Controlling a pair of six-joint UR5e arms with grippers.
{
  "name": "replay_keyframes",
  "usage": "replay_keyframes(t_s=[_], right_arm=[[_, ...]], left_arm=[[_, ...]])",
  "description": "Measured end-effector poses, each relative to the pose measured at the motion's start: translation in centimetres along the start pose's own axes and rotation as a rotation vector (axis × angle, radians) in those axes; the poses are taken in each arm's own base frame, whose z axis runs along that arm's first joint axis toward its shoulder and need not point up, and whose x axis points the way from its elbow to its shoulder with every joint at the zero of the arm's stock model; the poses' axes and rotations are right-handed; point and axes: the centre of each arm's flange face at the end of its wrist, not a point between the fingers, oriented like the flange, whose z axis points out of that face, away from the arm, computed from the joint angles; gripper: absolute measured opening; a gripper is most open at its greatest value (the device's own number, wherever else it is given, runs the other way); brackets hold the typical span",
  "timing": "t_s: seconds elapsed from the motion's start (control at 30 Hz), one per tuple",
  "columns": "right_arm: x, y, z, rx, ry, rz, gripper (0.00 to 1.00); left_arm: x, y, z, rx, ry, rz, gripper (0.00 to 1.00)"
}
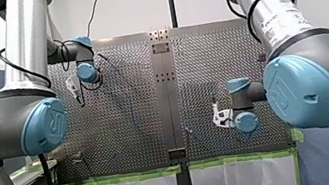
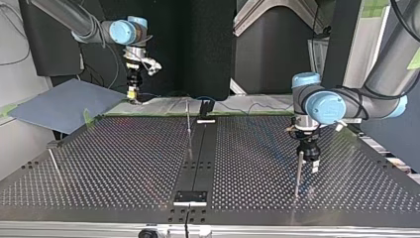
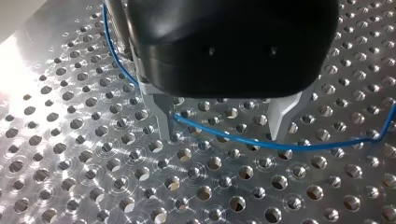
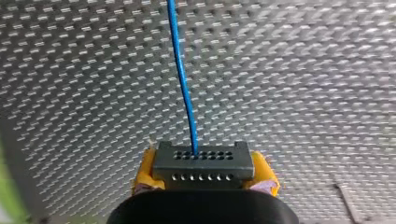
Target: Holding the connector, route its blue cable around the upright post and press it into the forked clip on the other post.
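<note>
In the right wrist view my right gripper (image 4: 203, 170) has its yellow pads shut on a dark grey connector (image 4: 203, 162). A blue cable (image 4: 182, 79) leaves the connector and runs straight ahead over the perforated plate. In the left wrist view my left gripper (image 3: 222, 135) is black with metal fingers (image 3: 163, 119) and stands open just above the plate. The cable (image 3: 322, 146) lies across the plate at its fingertips and curves round a metal post (image 3: 116, 25) beside the gripper. In the top view that post (image 2: 298, 173) stands right next to my left gripper (image 2: 312, 163); my right gripper (image 2: 132, 93) is far back at the left.
A thin upright post (image 2: 188, 119) stands by the dark centre strip (image 2: 198, 153) of the table. Another thin rod (image 2: 54, 163) leans at the top view's left edge. A blue-grey sheet (image 2: 64, 104) lies behind the table at the left. Green tape (image 1: 121, 178) lines the front view's near edge.
</note>
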Motion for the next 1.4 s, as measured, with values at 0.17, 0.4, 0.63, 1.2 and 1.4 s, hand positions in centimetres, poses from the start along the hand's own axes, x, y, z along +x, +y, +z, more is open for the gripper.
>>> replay_keyframes(t_s=[0.17, 0.4, 0.63, 1.2, 1.4], right_arm=[[2.5, -0.6, 0.5, 0.033, 0.063, 0.006, 0.00], [5.0, -1.7, 0.8, 0.096, 0.119, 0.010, 0.00], [4.2, -2.2, 0.4, 0.125, 0.097, 0.008, 0.00], [-2.2, -2.6, -1.2, 0.111, -0.003, -0.009, 0.00], [-2.7, -2.5, -1.3, 0.100, -0.010, -0.006, 0.00]], left_arm=[[0.0, 0.0, 0.0, 0.000, 0.000, -0.001, 1.00], [0.0, 0.0, 0.0, 0.000, 0.000, -0.001, 1.00], [0.0, 0.0, 0.0, 0.000, 0.000, -0.004, 1.00], [0.0, -0.1, 0.0, 0.002, 0.001, -0.005, 1.00], [0.0, -0.1, 0.0, 0.002, 0.001, -0.005, 1.00]])
